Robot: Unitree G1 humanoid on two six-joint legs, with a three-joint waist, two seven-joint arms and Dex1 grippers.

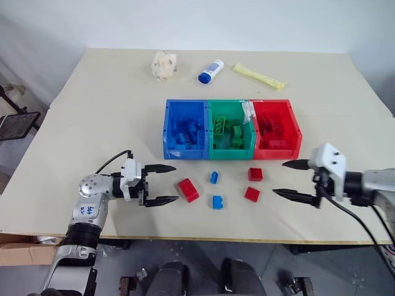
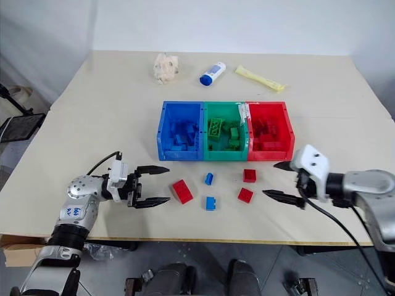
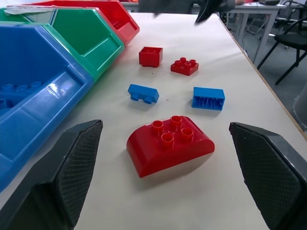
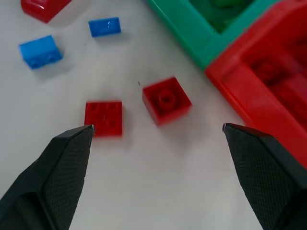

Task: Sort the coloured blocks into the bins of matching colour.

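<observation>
Three joined bins stand mid-table: blue (image 1: 184,152), green (image 1: 231,153) and red (image 1: 279,150), each holding blocks of its own colour. In front of them lie loose blocks: a rounded red one (image 1: 187,190), two blue ones (image 1: 214,177) (image 1: 217,201) and two small red ones (image 1: 255,174) (image 1: 252,194). My left gripper (image 1: 176,183) is open, level, just left of the rounded red block (image 3: 170,143), which lies between and beyond its fingers. My right gripper (image 1: 279,177) is open to the right of the small red blocks (image 4: 166,99) (image 4: 103,118), above the table and holding nothing.
At the table's far side lie a crumpled pale wad (image 1: 164,65), a white bottle with a blue cap (image 1: 211,71) and a yellow packet (image 1: 258,76). The table's front edge (image 1: 203,237) runs close below the loose blocks.
</observation>
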